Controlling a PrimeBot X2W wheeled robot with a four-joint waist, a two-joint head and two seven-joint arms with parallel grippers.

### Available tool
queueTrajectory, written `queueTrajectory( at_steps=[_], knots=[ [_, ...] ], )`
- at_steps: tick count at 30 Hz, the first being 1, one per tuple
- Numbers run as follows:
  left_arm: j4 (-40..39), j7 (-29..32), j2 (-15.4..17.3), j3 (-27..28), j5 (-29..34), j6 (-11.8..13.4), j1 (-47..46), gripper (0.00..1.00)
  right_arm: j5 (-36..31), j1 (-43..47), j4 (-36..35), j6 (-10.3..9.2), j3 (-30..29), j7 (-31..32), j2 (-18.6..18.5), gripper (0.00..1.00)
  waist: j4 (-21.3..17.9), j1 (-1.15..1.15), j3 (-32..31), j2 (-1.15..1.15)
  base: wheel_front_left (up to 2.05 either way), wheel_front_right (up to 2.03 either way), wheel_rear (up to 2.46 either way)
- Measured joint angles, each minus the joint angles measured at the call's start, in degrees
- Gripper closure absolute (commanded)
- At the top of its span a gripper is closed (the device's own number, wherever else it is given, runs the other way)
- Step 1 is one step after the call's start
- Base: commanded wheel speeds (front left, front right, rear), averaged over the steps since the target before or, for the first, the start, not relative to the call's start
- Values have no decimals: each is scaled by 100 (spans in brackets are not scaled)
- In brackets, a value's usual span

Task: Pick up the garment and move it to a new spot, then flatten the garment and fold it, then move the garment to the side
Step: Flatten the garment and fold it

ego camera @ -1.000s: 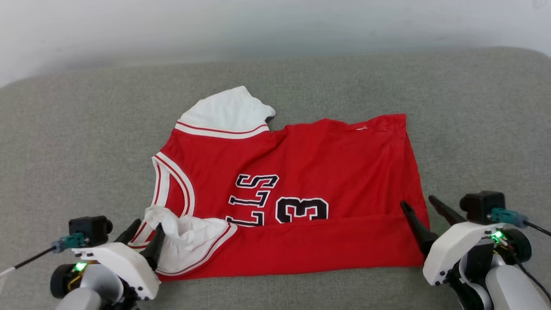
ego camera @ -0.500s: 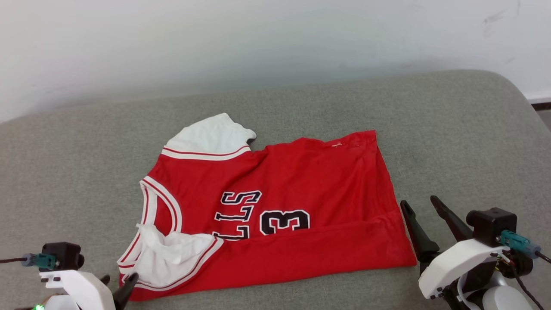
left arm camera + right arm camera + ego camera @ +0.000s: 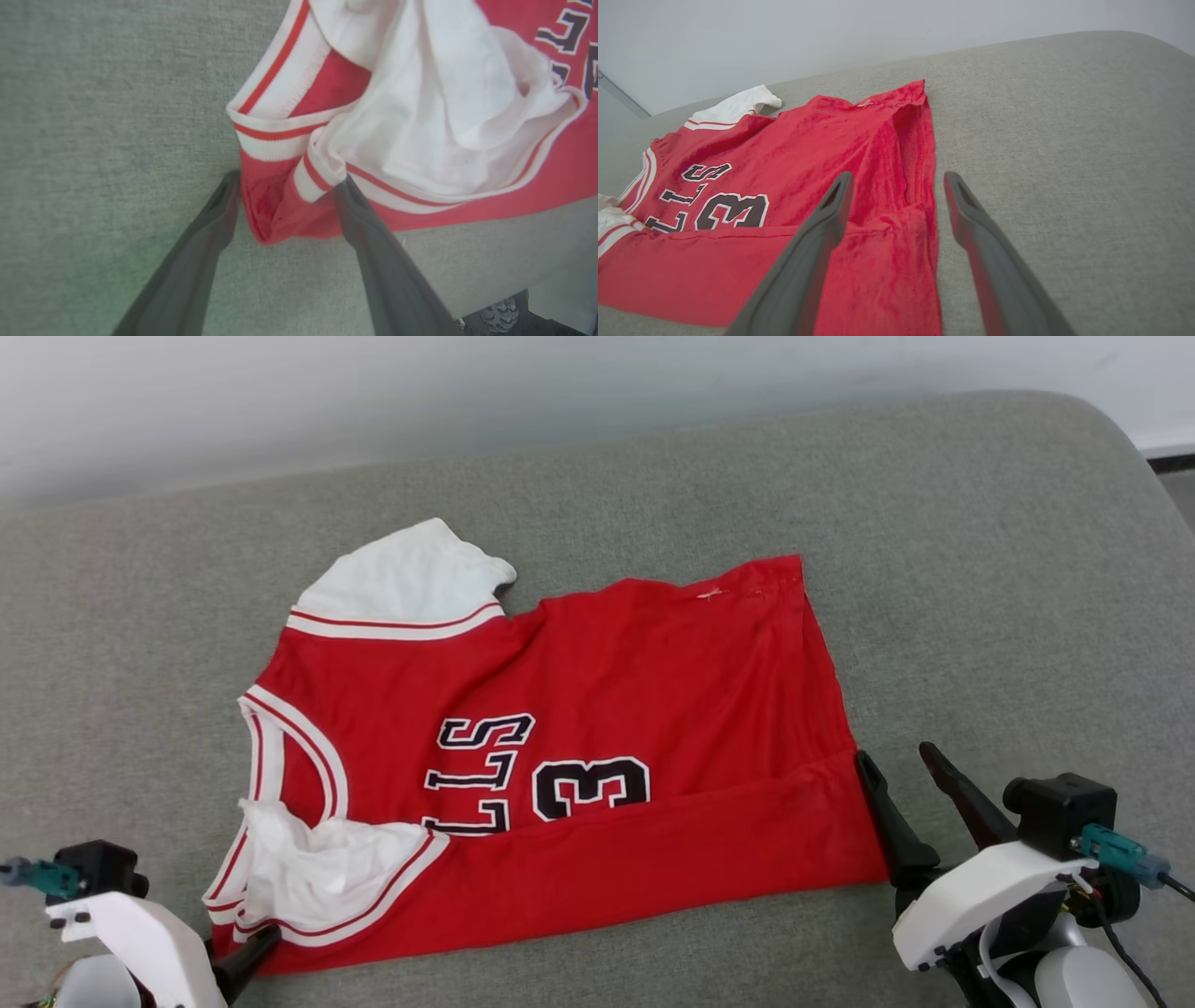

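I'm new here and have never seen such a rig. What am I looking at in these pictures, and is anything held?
It is a wheeled robot with two arms, each ending in a two-fingered gripper. One picture comes from a camera on its head, looking down; the other two come from wrist cameras looking along the fingers. A red jersey with white sleeves lies on a grey fabric surface, its near edge folded over. The left gripper is open, fingers straddling the corner by the near sleeve. The right gripper is open at the hem. Nothing is held.
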Motion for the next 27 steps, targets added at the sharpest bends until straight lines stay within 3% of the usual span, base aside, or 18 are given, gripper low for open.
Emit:
queueTrajectory(
  at_steps=[1, 2, 3, 4, 10, 19, 27],
  knots=[
    [15, 97, 5, 2, -83, -4, -31, 2, 0, -5, 11, 0, -22, 11, -1, 0, -22, 0, 41, 0, 0, 0, 0],
    [26, 152, 11, 0, -111, -18, -60, 53, 2, -10, 25, 0, -44, 37, -2, 0, -44, 0, 73, 0, 0, 0, 0],
    [30, 196, 20, -3, -121, -25, -74, 82, 10, -14, 27, 0, -67, 48, -4, 0, -63, 0, 94, 0, 0, 0, 0],
    [29, 225, 21, -3, -159, -36, -84, 100, 25, -21, 27, 0, -101, 69, -10, 0, -75, 0, 108, 0, 0, 0, 0],
    [-130, 3, -89, -74, -53, -70, -52, 100, 316, -21, 47, 0, -203, 599, -202, 0, -40, 0, 17, 0, 0, 0, 0],
    [-853, -528, -154, -159, 377, -1, 188, 100, 808, -18, 258, 0, -192, 2638, -715, 0, 193, 0, -101, 0, 0, 0, 0],
    [-1244, -623, -136, -218, 608, 60, 79, 100, 936, -502, 738, 0, 115, 3208, -700, 0, 419, 0, 106, 0, 0, 0, 0]
  ],
)
